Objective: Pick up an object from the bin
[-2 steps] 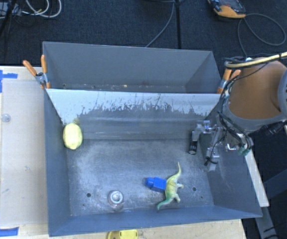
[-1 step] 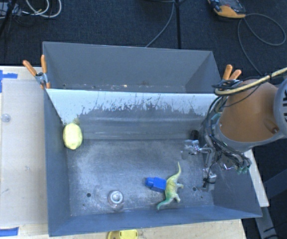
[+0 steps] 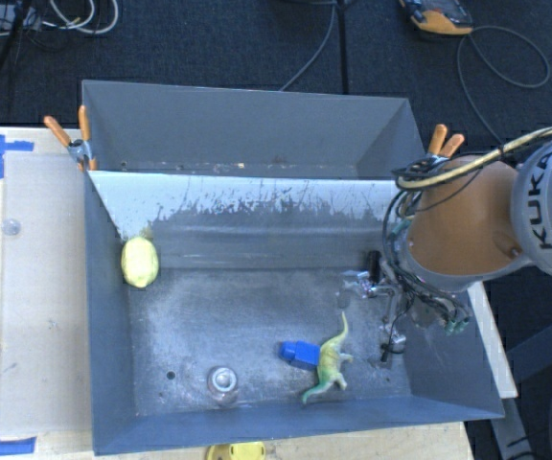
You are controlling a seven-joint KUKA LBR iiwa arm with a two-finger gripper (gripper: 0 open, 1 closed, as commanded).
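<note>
at the far left of the grey metal bin (image 3: 257, 137), a pale yellow-green, egg-shaped thing like a small lemon (image 3: 140, 262) lies against the left wall, where the floor meets the sloping side. it is well apart from everything else.

further right, near the front wall, a small round silvery cap (image 3: 222, 380) sits flat on the floor, alone.

right of the middle, also towards the front, a small blue block (image 3: 300, 354) lies on the floor. just beside it, on its right, is a green toy dinosaur (image 3: 329, 364). the long neck points up towards the back of the bin and the tail and legs lie towards the front wall. the blue block and the dinosaur look to be touching or nearly so, but i cannot tell which.

the gripper (image 3: 388, 333) hangs low in the bin's right part, near the right wall and just right of the dinosaur, which is the thing nearest to it. a narrow strip of bare floor shows between the two, so the dinosaur lies free on the floor. i cannot tell whether the gripper is spread or pressed together, as dark metal parts and cables crowd the wrist.

above it, the arm's orange cover (image 3: 458, 223) comes in over the bin's right rim, with black cables looped across its top.
</note>
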